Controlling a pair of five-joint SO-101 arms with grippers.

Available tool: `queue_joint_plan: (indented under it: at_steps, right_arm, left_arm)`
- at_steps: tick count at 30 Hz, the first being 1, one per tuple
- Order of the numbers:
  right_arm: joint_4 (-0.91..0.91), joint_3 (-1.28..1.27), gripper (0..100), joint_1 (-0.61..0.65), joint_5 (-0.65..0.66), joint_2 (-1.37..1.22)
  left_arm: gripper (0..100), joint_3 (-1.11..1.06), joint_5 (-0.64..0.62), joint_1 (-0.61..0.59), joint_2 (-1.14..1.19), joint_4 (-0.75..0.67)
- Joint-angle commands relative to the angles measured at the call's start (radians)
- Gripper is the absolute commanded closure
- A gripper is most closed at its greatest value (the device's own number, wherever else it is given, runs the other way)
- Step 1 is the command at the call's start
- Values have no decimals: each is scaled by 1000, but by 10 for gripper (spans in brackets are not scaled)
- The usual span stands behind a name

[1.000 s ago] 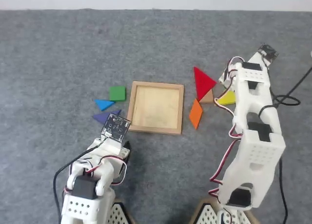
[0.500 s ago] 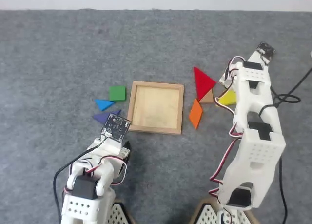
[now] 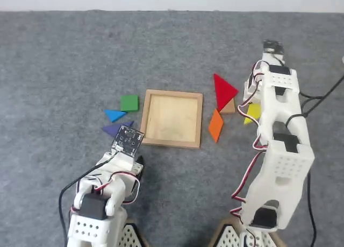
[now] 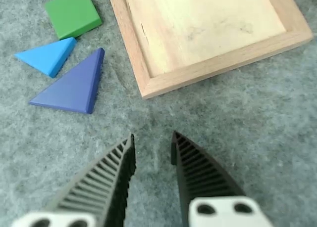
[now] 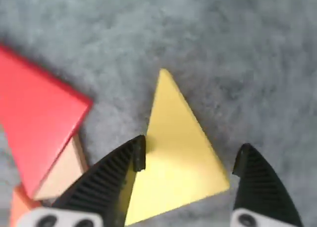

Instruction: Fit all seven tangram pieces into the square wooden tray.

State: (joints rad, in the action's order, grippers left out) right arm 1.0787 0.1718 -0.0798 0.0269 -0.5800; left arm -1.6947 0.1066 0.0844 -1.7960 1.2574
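Tray (image 3: pixel 173 94) first: what is it made of, and where does it sit?
— Pale wood, square, with a raised rim round a smooth, faintly grained floor. It lies flat at the middle of the high view on the grey carpet (image 3: pixel 80 58), which has a short felted nap. Nothing lies inside it.

And the pieces?
— Seven flat blocks with crisp edges, all outside the tray, in two groups. Left of the tray are a green square (image 3: pixel 129 103), below it a light blue triangle (image 3: pixel 114 115), and below that a larger dark blue triangle (image 3: pixel 114 129), each a little apart from the next. Right of the tray are a big red triangle (image 3: pixel 223 90), a small bare-wood triangle (image 3: pixel 229 106) touching its lower edge, and an orange parallelogram (image 3: pixel 215 125) standing on one point just beside the rim. A yellow triangle (image 3: pixel 251 113) lies at the right of that group, partly under the white plastic arm (image 3: pixel 279 150).

The left gripper?
— The left gripper (image 4: pixel 152 138) hangs low over carpet just off a corner of the tray, near the dark blue triangle. Its black ribbed fingers (image 4: pixel 198 172) stand a narrow gap apart with nothing between them.

The right one?
— The right gripper (image 5: pixel 193 149) is over the yellow triangle, jaws spread wide, a ribbed fingertip at either side of the piece. Whether either touches it I cannot tell; it grips nothing.
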Motion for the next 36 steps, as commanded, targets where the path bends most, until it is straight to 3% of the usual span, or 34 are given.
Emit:
queue_joint_plan:
  at_steps: [1, 8, 14, 21, 26, 36]
  right_arm:
    - [12, 28, 707, -16, 164, -22]
    - [59, 29, 707, -28, 152, -24]
    - [90, 40, 705, -96, 26, 44]
    - [125, -40, 701, -87, -9, 159]
    - [114, -124, 614, -73, -40, 166]
    - [19, -109, 633, -67, -86, 104]
  left_arm:
    - [884, 12, -9, -6, -17, 3]
    - [884, 12, -9, -6, -17, 3]
    - [884, 12, -9, -6, -17, 3]
    - [884, 12, -9, -6, -17, 3]
    - [884, 12, -9, -6, -17, 3]
    - [884, 12, -9, -6, -17, 3]
